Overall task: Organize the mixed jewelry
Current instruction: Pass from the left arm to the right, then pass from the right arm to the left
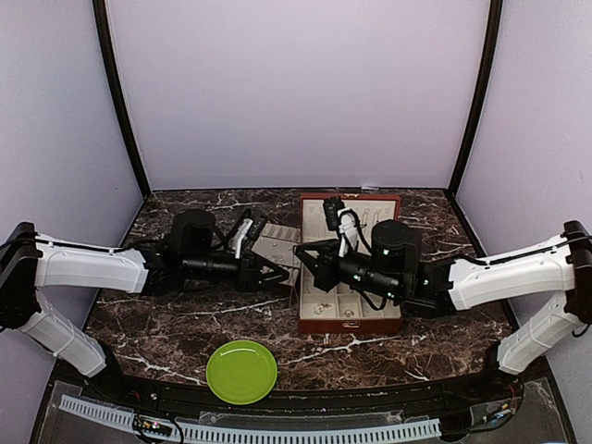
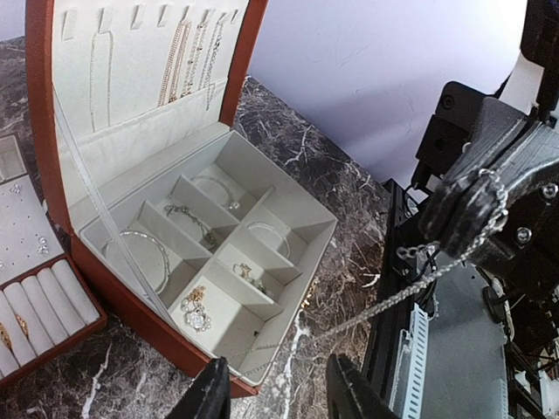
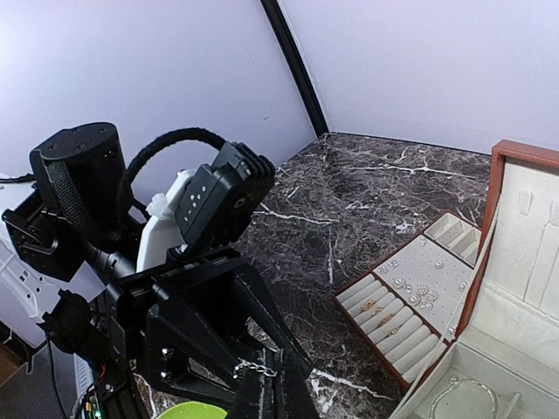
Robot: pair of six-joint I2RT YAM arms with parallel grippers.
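Observation:
My right gripper (image 3: 278, 391) is shut on the end links of a thin silvery chain (image 3: 259, 369). In the left wrist view that gripper (image 2: 479, 209) hangs at the upper right, and the chain (image 2: 393, 301) runs down-left in front of the open reddish-brown box (image 2: 131, 316), toward my left gripper's fingertips. My left gripper (image 2: 279, 391) stands open just below the chain, and its fingers do not touch it. The box's compartments hold bracelets (image 2: 144, 253) and small pieces; necklaces (image 2: 188, 61) hang in the lid. From above, both grippers (image 1: 282, 275) (image 1: 303, 262) meet at the box's left side.
A cream-lined tray (image 3: 410, 292) with rings and studs lies left of the box (image 1: 350, 326). A green plate (image 1: 241, 371) sits near the table's front edge. My left arm's black wrist fills the left of the right wrist view. Purple walls close in the table.

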